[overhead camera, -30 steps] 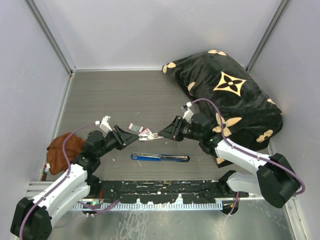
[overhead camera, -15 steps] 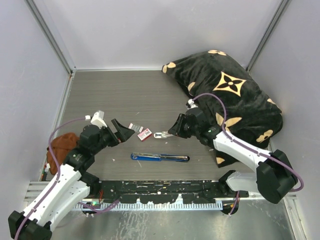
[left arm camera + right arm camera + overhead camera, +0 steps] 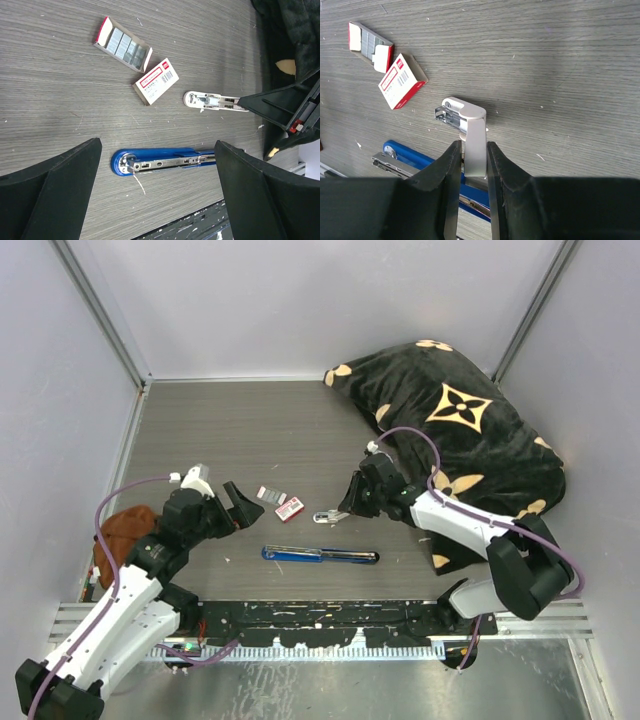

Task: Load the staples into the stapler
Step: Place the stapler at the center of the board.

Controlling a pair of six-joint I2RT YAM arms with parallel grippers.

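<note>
The blue stapler (image 3: 320, 555) lies flat near the table's front, its silver channel facing up (image 3: 165, 161). Grey staples (image 3: 124, 45) sit in an open red-and-white tray (image 3: 270, 494), also visible in the right wrist view (image 3: 367, 41). My right gripper (image 3: 472, 147) is shut on a small white oblong piece (image 3: 475, 142) with a metal end, just behind the stapler (image 3: 420, 157). From above, that piece (image 3: 326, 515) sticks out left of the right gripper (image 3: 345, 510). My left gripper (image 3: 157, 150) stands wide open and holds nothing, at the left (image 3: 245, 502).
A red-and-white cardboard box (image 3: 156, 81) lies on the table (image 3: 230, 430) between tray and white piece. A black patterned cushion (image 3: 460, 440) fills the back right. A brown cloth (image 3: 125, 535) lies at the left edge. A black rail (image 3: 320, 615) runs along the front.
My left gripper opened and drew back left, away from the red-and-white box, which now lies on the table. The right gripper still holds the white piece and shifted slightly right.
</note>
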